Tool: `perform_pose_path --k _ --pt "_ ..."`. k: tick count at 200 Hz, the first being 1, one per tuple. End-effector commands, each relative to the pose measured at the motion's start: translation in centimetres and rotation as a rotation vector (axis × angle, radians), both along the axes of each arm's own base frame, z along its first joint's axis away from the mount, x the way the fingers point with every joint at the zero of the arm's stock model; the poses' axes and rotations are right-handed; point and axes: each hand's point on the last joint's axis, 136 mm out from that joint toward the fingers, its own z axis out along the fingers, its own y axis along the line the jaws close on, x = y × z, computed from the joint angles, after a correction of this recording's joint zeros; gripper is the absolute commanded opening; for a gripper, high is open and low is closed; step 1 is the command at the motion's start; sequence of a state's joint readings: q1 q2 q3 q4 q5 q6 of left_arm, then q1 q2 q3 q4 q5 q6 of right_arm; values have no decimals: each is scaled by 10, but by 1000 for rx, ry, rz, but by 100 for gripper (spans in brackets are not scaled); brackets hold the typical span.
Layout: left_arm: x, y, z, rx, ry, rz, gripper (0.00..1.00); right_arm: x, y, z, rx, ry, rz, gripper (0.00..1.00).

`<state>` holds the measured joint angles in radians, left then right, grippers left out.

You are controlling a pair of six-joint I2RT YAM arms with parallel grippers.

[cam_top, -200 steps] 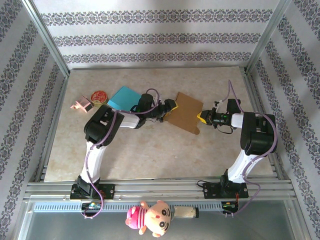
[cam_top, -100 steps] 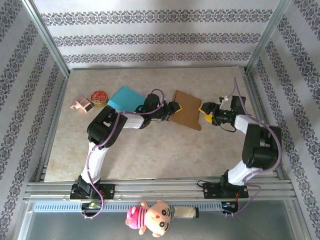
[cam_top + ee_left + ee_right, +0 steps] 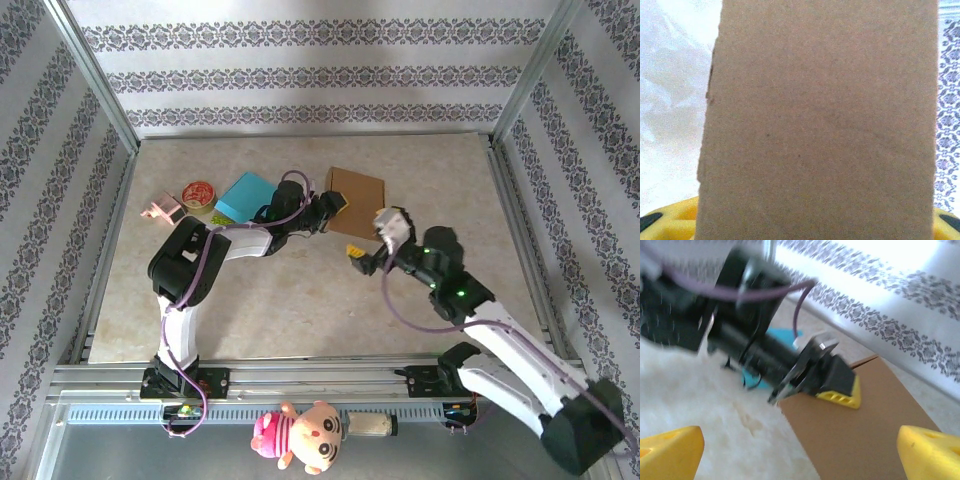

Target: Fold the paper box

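Note:
The paper box (image 3: 358, 195) is a brown cardboard box lying at the back middle of the table. My left gripper (image 3: 335, 208) is at the box's left edge, shut on it. In the left wrist view the cardboard (image 3: 820, 120) runs between the yellow fingertips (image 3: 665, 220). The right wrist view looks at the left gripper (image 3: 840, 390), whose yellow pad lies on top of the box (image 3: 865, 440). My right gripper (image 3: 360, 255) hangs in front of the box, apart from it. It is open (image 3: 800, 460) and holds nothing.
A blue flat thing (image 3: 248, 195), a red round tin (image 3: 198, 193) and a small pink object (image 3: 160, 210) lie at the back left. Metal frame posts (image 3: 95, 90) border the table. A plush toy (image 3: 305, 435) sits on the front rail.
My right gripper has opened, let go of the box's right edge and swung left and nearer. The left gripper has closed on the box, which has shifted left and back.

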<state>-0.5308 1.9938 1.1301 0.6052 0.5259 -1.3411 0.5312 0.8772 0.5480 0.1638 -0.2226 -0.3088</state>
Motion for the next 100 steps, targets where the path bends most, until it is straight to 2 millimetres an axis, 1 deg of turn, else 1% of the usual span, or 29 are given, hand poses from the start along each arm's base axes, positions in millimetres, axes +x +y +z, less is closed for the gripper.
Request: perform_pose_path --k 1,12,24,43,54,71,90,100 --pt "1 8 15 -22 3 37 46 32 -18 -31 -458 -234 -88 98" --pt "0 9 18 -25 1 42 46 42 -15 -46 -562 -272 -76 98" --pt "-1 10 21 -25 -4 44 46 55 -17 -62 -651 -293 -98 98" --pt "-1 14 23 -15 -5 54 45 75 -22 -77 -745 -322 -130 98" --pt "-2 14 23 -14 -2 57 45 82 -21 -80 -768 -338 -129 98" --pt "-2 14 24 -25 4 59 44 94 -20 -79 -767 -344 -146 98" --pt "-2 12 25 -44 10 58 44 105 -17 -82 -780 -355 -144 98" --pt "-2 11 26 -63 19 56 44 111 -15 -87 -806 -376 -146 98"
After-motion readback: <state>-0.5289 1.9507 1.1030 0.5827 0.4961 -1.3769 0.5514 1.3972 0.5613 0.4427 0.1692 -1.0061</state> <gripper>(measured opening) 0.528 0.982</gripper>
